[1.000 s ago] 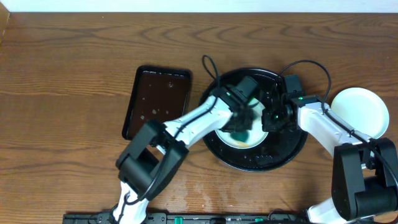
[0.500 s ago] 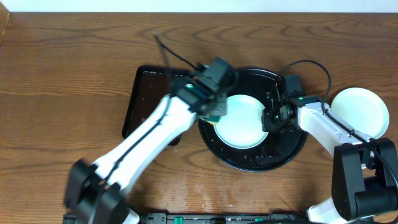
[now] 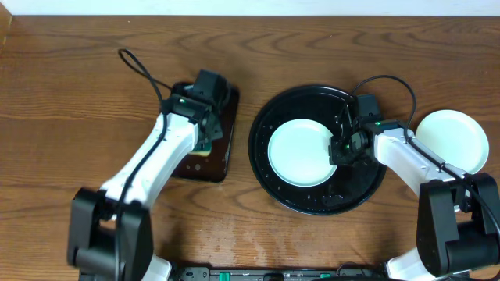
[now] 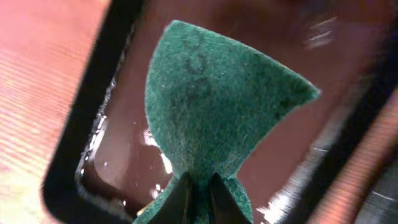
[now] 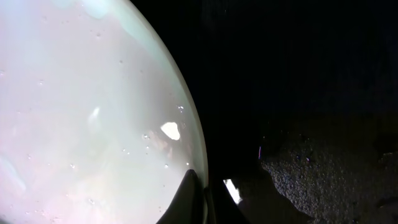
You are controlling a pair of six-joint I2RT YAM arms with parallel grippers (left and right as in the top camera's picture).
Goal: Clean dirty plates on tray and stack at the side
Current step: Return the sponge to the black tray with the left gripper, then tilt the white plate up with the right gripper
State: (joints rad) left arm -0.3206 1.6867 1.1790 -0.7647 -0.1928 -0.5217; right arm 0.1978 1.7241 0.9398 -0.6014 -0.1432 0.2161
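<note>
Left gripper (image 4: 199,186) clamped on green sponge (image 4: 211,106) (wet, seemingly) over brown tray (image 3: 225,144). Right gripper (image 5: 200,186) pinching rim of plate (image 3: 299,152) on black tray (image 3: 320,199), mid-counter; second plate (image 3: 451,140) near right edge.

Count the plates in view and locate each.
2. One plate on the black tray, right gripper pinching its rim; another plate on the table right of the tray. More may hide stacked underneath.
</note>
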